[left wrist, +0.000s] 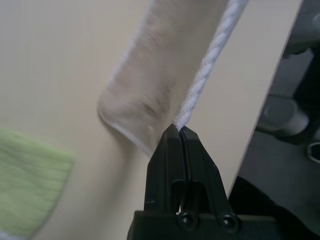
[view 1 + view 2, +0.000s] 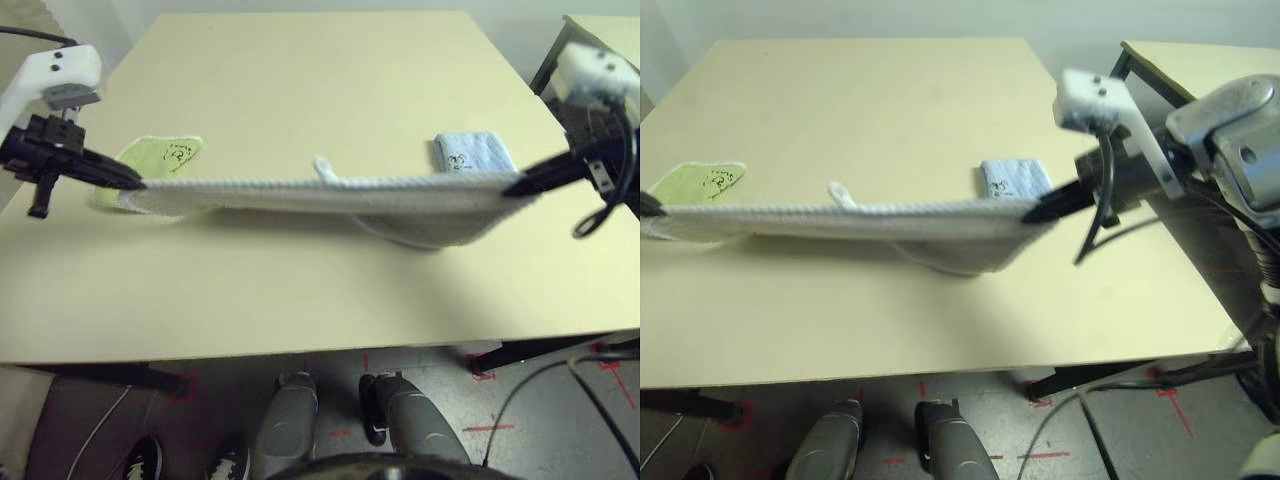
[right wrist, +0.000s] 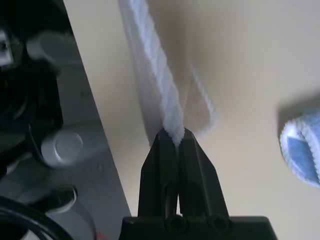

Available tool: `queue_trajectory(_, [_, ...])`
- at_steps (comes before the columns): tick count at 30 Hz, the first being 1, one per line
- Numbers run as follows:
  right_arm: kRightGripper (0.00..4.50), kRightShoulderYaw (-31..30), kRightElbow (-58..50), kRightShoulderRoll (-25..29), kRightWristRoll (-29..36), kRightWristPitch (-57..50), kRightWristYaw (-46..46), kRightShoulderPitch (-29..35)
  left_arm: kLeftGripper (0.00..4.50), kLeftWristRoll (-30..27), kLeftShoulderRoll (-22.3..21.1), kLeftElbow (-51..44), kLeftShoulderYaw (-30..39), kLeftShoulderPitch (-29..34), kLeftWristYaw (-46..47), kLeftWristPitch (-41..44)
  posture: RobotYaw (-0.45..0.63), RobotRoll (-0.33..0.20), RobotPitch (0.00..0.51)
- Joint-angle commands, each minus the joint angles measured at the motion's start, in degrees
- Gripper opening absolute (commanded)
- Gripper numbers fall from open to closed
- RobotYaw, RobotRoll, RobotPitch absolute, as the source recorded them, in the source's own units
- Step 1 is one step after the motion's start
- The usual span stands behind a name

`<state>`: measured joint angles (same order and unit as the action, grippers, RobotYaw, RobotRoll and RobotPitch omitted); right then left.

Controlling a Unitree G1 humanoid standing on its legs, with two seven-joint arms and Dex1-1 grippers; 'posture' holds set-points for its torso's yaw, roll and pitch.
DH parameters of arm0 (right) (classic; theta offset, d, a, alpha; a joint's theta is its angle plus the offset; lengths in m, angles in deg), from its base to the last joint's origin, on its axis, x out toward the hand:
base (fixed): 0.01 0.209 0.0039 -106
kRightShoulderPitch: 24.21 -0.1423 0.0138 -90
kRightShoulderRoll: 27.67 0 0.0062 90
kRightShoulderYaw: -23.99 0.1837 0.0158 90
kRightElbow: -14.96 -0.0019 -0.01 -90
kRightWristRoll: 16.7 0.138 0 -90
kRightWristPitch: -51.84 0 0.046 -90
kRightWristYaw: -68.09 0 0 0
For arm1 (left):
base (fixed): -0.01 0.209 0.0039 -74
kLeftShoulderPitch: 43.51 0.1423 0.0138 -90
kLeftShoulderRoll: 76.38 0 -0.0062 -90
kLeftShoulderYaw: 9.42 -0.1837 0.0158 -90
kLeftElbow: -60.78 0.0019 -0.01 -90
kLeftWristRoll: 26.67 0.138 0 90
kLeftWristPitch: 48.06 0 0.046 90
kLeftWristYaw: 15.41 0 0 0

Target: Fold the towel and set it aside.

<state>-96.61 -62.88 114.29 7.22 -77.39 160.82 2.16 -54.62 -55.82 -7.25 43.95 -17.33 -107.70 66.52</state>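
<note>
My towel (image 2: 330, 195) hangs in front of part of the lime-green cloth (image 2: 165, 155), and its small dark motif is too small to make out. In my right eye view, the picture's edge cuts off my left end effector (image 2: 648, 205).

No text or label can be read.

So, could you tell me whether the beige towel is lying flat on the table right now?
No. The towel hangs stretched between the left gripper and right gripper, each shut on a corner, its middle sagging toward the table.
</note>
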Motion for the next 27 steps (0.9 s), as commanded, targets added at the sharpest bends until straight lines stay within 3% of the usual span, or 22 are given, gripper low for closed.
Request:
queue_trajectory(1, [0.00,1.0,17.0,-9.6,-10.9,15.3,-5.7,-5.4,0.03,10.0,9.2,14.2,2.3,-5.9,0.6,-4.9,0.12,0.000,0.126])
queue_trajectory(3, [0.00,1.9,27.1,-14.7,-15.8,24.7,-9.9,-8.9,0.03,15.5,14.3,22.6,3.9,-9.5,1.8,-8.1,0.13,0.000,0.129])
queue_trajectory(8, [0.00,5.5,50.7,-25.2,-24.2,45.3,-25.0,-19.6,0.03,30.5,22.9,42.8,4.4,-16.7,17.9,-21.7,0.13,0.000,0.139])
queue_trajectory(12, [0.00,5.1,59.6,-28.8,-32.4,55.9,-39.7,-25.8,0.03,40.8,26.1,51.0,3.7,-21.6,33.8,-26.9,0.13,0.000,0.144])
queue_trajectory(17, [0.00,4.8,63.6,-29.6,-40.2,59.9,-52.3,-30.1,0.03,50.1,27.6,54.7,3.4,-26.7,50.6,-29.7,0.14,0.000,0.143])
queue_trajectory(22, [0.00,6.4,63.8,-29.0,-42.2,61.3,-53.2,-29.3,0.03,53.2,28.4,54.9,5.6,-28.7,57.3,-32.5,0.14,0.000,0.139])
queue_trajectory(27, [0.00,8.5,61.7,-27.5,-40.5,64.4,-42.3,-21.2,0.03,52.1,28.9,53.0,8.2,-22.1,47.7,-37.5,0.12,0.000,0.146])
